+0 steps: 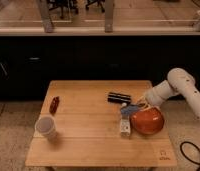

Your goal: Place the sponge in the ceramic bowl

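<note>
Gripper (139, 105) is hovering low at the far-left rim of the ceramic bowl (148, 121), with the arm reaching in from the right. It is set slightly open, but whether it is holding anything, I cannot tell.

Sponge (126, 109) is showing as a small blue block just left of the gripper, outside the bowl and close against its rim. The pale bottle (124, 128) is lying just in front of it. Whether the sponge is resting on the wooden table (88, 145) or lifted off it, I cannot tell.

Handling, as a judgement:
- The sponge is looking light, soft and squashy, so it is likely to give under a pinch rather than slip.
- The best hold is probably across its narrow width, near the middle.
- The bowl is looking glossy and hard, so it may skid or chip if knocked at the rim.

The bottle and the black oblong box (118, 97) are crowding the sponge's near and far sides. The white cup (45, 127) and a small reddish object (54, 104) are sitting well apart at the left.
</note>
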